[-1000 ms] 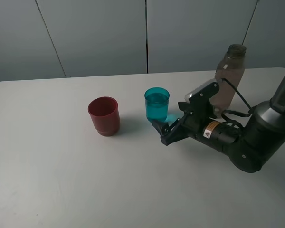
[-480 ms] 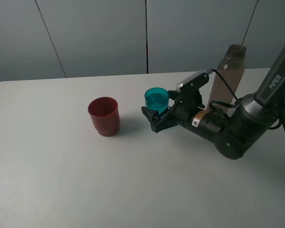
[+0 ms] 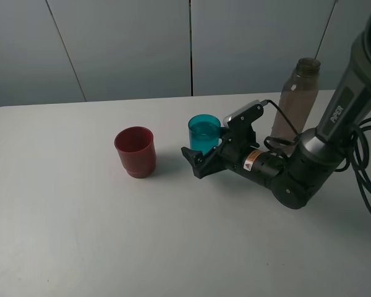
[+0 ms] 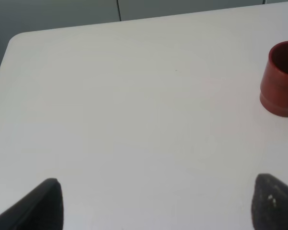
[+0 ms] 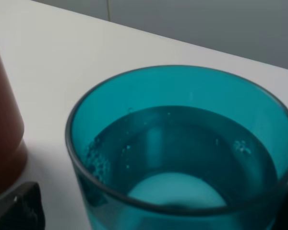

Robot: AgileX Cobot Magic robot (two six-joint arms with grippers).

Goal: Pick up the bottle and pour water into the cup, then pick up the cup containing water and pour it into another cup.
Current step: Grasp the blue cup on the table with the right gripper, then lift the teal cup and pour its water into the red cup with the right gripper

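The teal cup stands mid-table with water in it; it fills the right wrist view. My right gripper is open, with one finger on each side of the cup's lower half; dark fingertips show at the cup's sides. Whether the pads touch it I cannot tell. The dark red cup stands upright left of the teal one and shows in the left wrist view. The smoky bottle stands uncapped behind my right arm. My left gripper is open and empty above bare table.
The white table ends at its far edge against a grey panelled wall. My right arm's black cables hang at the right edge.
My right gripper has moved left towards the teal cup until its fingers stand on both sides of it. The cups and the bottle have not moved.
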